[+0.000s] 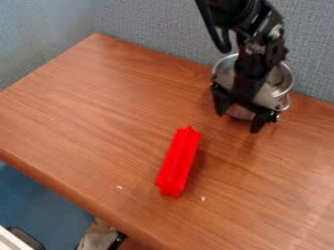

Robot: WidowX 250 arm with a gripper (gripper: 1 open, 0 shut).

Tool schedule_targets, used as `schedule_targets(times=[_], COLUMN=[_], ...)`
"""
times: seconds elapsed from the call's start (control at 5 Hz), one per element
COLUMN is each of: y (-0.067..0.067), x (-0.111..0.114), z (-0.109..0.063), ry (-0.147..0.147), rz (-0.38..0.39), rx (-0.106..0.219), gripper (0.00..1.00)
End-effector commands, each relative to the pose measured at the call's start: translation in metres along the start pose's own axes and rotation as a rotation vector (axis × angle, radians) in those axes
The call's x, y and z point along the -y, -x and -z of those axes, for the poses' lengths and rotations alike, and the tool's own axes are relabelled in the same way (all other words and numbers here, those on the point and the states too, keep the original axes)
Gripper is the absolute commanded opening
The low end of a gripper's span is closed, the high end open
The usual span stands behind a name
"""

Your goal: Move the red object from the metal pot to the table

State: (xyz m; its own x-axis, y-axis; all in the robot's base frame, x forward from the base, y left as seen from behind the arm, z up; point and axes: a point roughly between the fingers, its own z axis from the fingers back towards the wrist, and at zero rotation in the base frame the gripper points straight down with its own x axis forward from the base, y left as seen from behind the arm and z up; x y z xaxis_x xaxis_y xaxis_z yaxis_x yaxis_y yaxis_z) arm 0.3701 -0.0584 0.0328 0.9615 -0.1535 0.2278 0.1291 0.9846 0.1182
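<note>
**Ann:** Starting at the near side, the red object [181, 162] lay flat on the table [78, 107], close to the near edge, its long side running near to far with a slight lean to the right. Nothing touched it.

**Ben:** So it was on the wood and out of the metal pot [251, 86]. By my reading the job looked as good as done.

**Ann:** Agreed, as a judgement. Farther back and to the right, the gripper [244, 114] hung over the near side of the pot, pointing steeply down, its two dark fingers spread wide with nothing between them.

**Ben:** Empty and open, then. What about the pot?

**Ann:** It stood upright near the far right edge of the table, well apart from the block. The arm hid much of it, so I could not tell what, if anything, was inside.

**Ben:** Where was the danger?

**Ann:** Those spread fingers sat right by the rim. A careless drop or sideways sweep could have clipped the pot and shoved it toward the far right edge. And a low swing back toward the near side could have nudged the block off the table.
</note>
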Motion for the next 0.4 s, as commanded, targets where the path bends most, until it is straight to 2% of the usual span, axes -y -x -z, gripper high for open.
schedule_targets(times=[0.0,0.2], y=[-0.032,-0.041], x=[0.011,-0.005], z=[-0.031,-0.015], ry=[0.032,0.046], rz=[0.150,0.191], rx=[0.100,0.148], gripper=[1.00,1.00])
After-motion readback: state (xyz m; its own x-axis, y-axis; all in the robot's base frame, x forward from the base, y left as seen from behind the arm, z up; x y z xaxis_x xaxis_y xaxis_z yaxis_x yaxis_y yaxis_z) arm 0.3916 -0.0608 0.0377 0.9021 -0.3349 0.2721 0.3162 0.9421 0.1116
